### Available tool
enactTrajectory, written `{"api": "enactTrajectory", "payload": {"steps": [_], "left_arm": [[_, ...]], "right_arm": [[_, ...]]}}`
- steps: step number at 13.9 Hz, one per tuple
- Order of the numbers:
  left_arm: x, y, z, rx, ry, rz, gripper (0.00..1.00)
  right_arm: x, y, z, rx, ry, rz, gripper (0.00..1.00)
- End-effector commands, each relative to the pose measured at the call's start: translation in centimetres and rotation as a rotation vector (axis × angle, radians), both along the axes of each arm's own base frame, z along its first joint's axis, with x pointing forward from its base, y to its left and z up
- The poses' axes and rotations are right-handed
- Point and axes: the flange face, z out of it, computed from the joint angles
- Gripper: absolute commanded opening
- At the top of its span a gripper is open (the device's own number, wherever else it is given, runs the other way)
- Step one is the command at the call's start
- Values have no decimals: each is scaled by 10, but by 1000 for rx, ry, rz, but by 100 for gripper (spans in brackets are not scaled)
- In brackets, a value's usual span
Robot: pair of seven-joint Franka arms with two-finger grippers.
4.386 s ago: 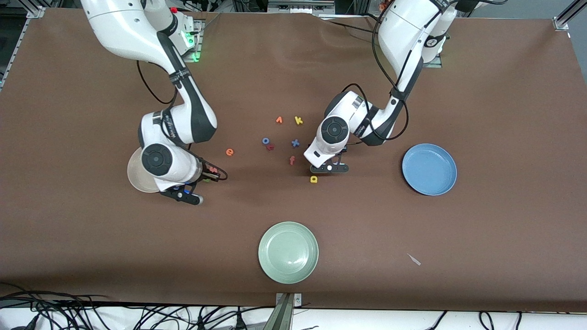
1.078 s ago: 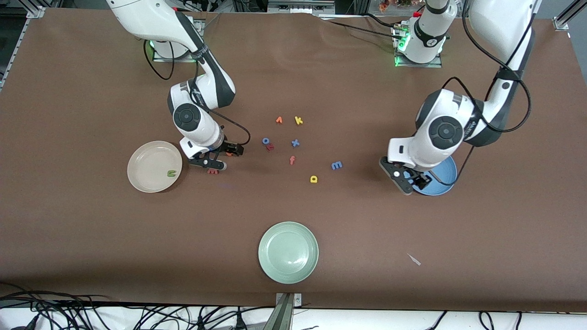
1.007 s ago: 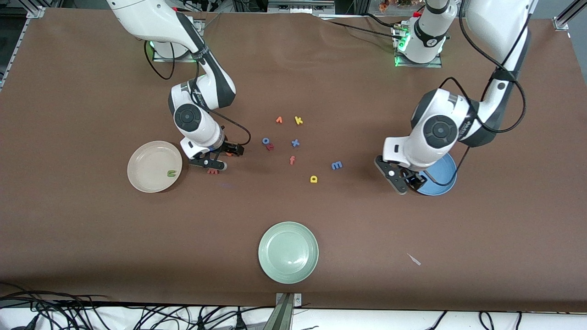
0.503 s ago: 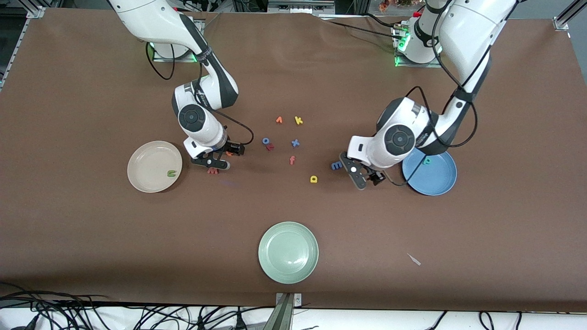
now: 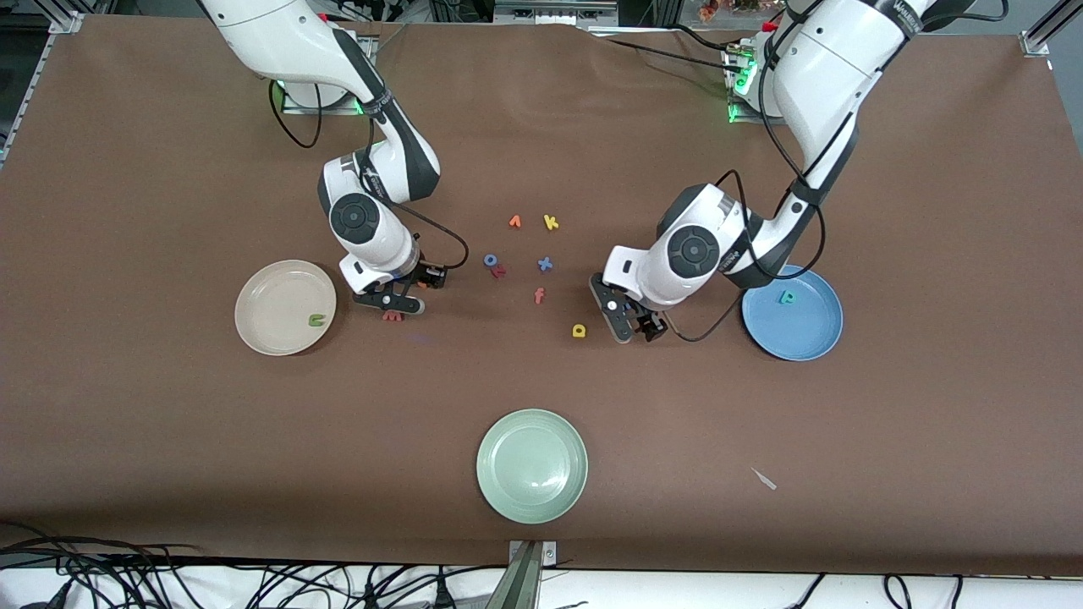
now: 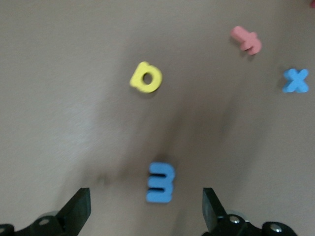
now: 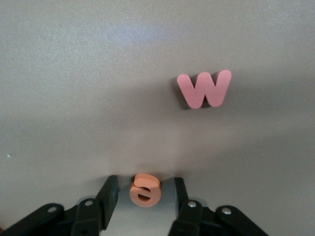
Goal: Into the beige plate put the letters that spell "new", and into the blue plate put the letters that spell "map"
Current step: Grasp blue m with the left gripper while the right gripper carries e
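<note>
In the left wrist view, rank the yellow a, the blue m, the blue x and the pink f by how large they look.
1. blue m, largest.
2. yellow a.
3. pink f and blue x: too alike to rank.
The m lies closest to that camera, between the open left gripper's fingers, so its lead may be nearness only.

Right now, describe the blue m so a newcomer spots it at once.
Start at the blue plate toward the left arm's end; the open left gripper hangs over the table beside it. The blue m lies under that gripper, between its fingers. The yellow a alongside differs in colour.
</note>
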Motion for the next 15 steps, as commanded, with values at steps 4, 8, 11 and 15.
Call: {"api": "enactTrajectory", "payload": {"steps": [4, 8, 11, 15], "left_arm": [[-11, -18, -17, 3, -20, -62, 99], [-11, -14, -25, 33, -30, -90, 99], [-12, -14, -26, 51, -47, -121, 83], [-12, -13, -29, 58, -47, -128, 43]], "right_arm": [[-1, 2, -3, 8, -9, -27, 32], [4, 7, 4, 12, -16, -42, 26], [9, 9, 11, 20, -24, -28, 20], [45, -4, 52, -19, 77, -17, 20]]}}
